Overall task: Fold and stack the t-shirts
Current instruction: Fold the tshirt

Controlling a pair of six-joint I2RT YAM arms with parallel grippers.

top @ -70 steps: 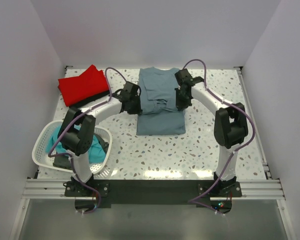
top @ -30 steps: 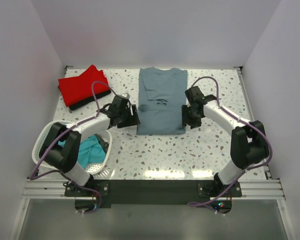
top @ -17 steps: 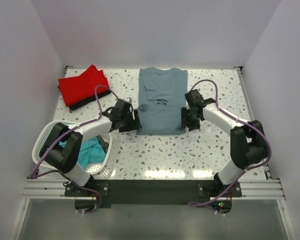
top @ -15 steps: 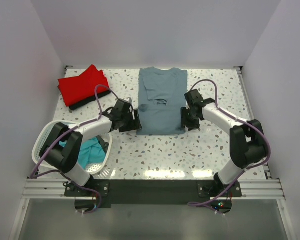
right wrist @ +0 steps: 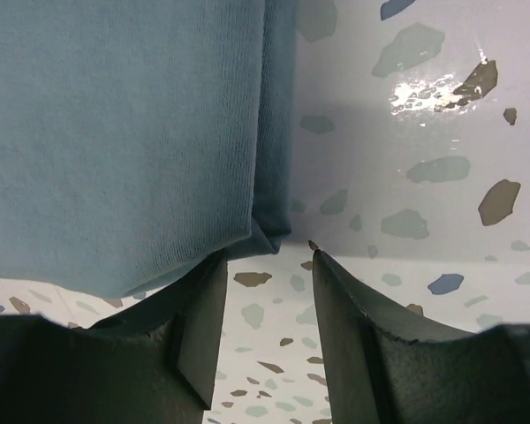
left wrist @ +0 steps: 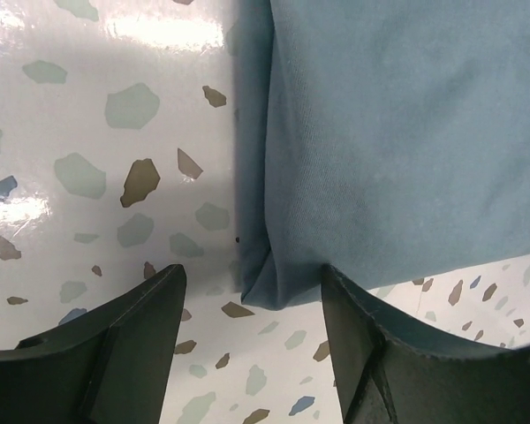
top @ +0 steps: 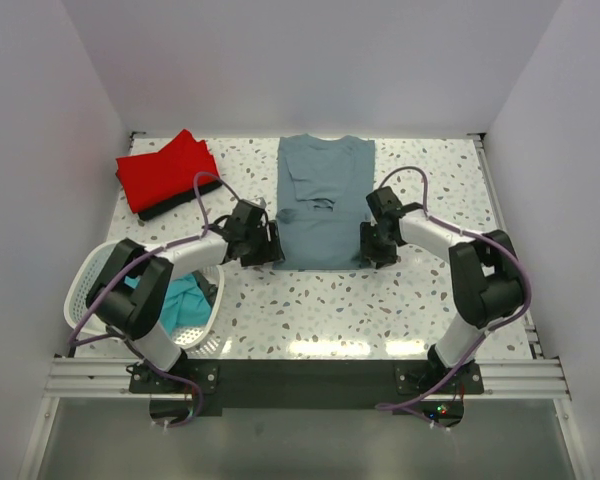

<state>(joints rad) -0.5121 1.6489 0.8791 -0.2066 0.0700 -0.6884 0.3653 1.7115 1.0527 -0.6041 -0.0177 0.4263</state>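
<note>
The slate grey-blue t-shirt (top: 322,195) lies flat mid-table, folded into a long strip. My left gripper (top: 273,246) is low at its near left corner and open. In the left wrist view that corner (left wrist: 274,287) sits between the spread fingertips of my left gripper (left wrist: 252,276), untouched. My right gripper (top: 364,244) is open at the near right corner. In the right wrist view that corner (right wrist: 274,231) lies just ahead of the gap of my right gripper (right wrist: 267,259). A red t-shirt (top: 165,168) rests on a black one (top: 183,201) at the back left. A teal t-shirt (top: 180,300) lies in the basket.
The white lattice basket (top: 88,278) stands near left, close beside my left arm. The red and black stack is at the back left corner. White walls close in the table at the back and both sides.
Both grippers left the middle of the grey-blue t-shirt and came down to its two near corners. The left jaws opened wide. The shirt lies still.
</note>
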